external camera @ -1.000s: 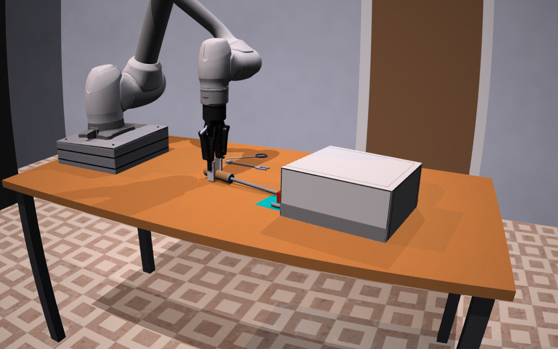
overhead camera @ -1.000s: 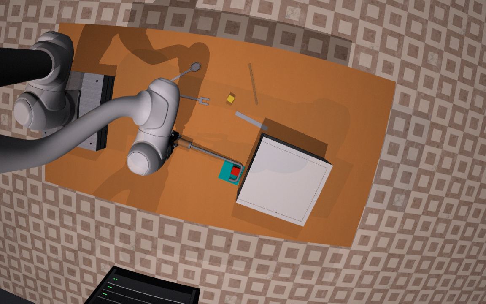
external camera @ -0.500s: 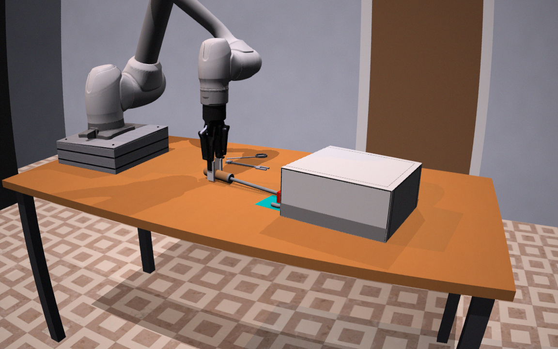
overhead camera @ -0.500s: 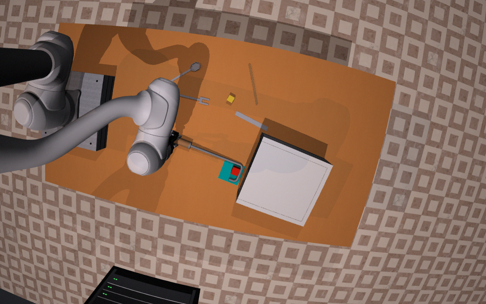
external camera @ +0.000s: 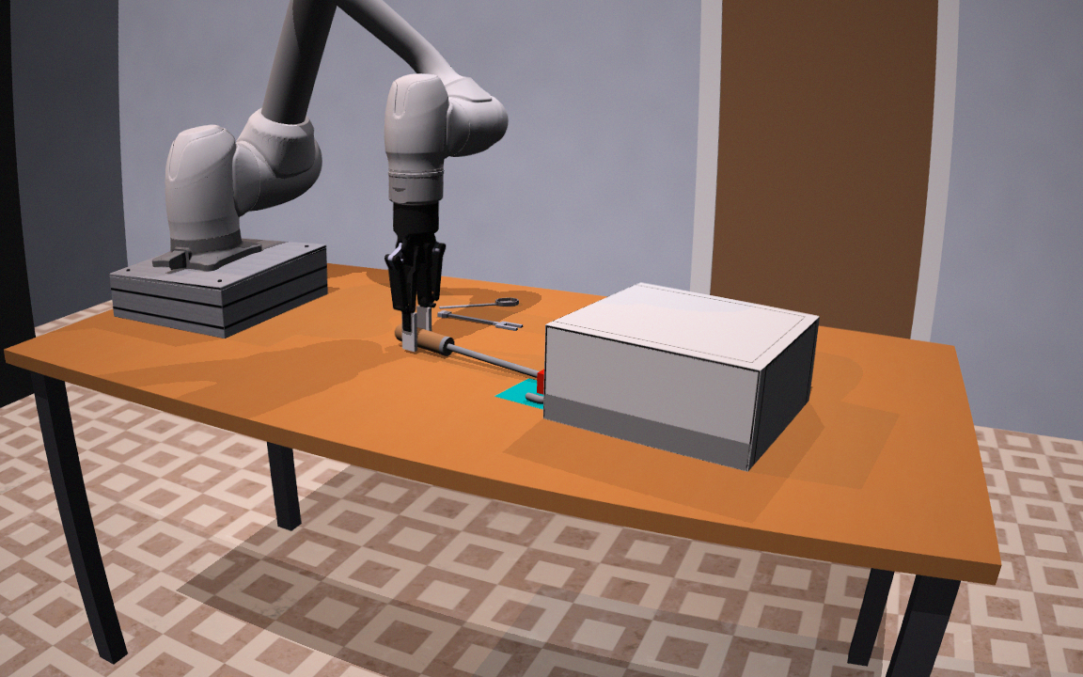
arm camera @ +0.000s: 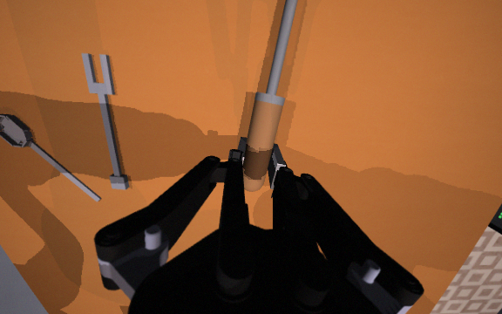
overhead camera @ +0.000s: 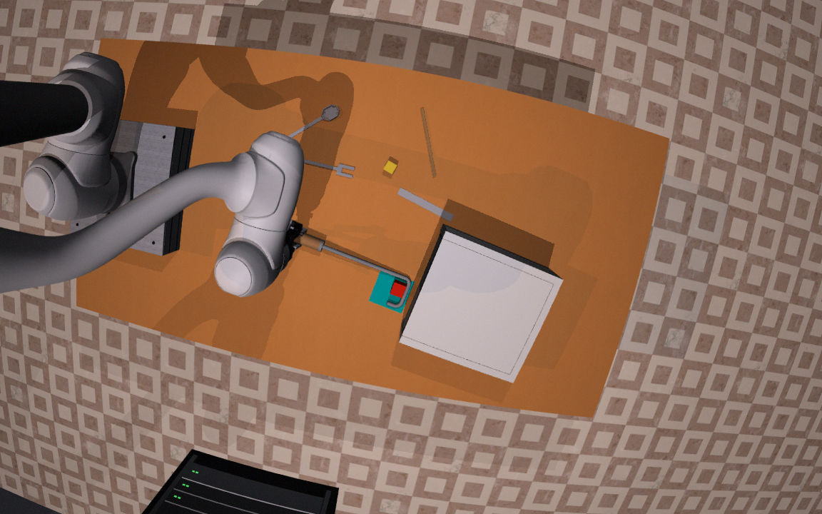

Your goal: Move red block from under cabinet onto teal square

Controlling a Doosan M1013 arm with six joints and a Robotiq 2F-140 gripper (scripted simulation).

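The red block [overhead camera: 399, 288] [external camera: 541, 378] lies on the right part of the teal square [overhead camera: 379, 290] [external camera: 516, 392], close to the front of the white cabinet [overhead camera: 484, 300] [external camera: 654, 370]. The bent end of a long hook tool [overhead camera: 356, 257] [external camera: 491, 360] [arm camera: 279, 48] wraps around the block. My gripper [overhead camera: 295, 239] [external camera: 417, 323] [arm camera: 256, 150] points straight down at the table and is shut on the tool's brown handle [overhead camera: 312, 241] [external camera: 433, 340] [arm camera: 264, 122]. The tool lies flat on the orange table [overhead camera: 529, 159] [external camera: 360, 403].
A fork [overhead camera: 337, 167] [external camera: 478, 320] [arm camera: 103, 100] and a spoon [overhead camera: 318, 119] [external camera: 486, 304] [arm camera: 20, 135] lie behind the gripper. A yellow cube [overhead camera: 389, 167], a wooden stick [overhead camera: 427, 141] and a grey bar [overhead camera: 420, 201] lie further right. The robot base [overhead camera: 152, 185] [external camera: 217, 282] stands at the table's left end.
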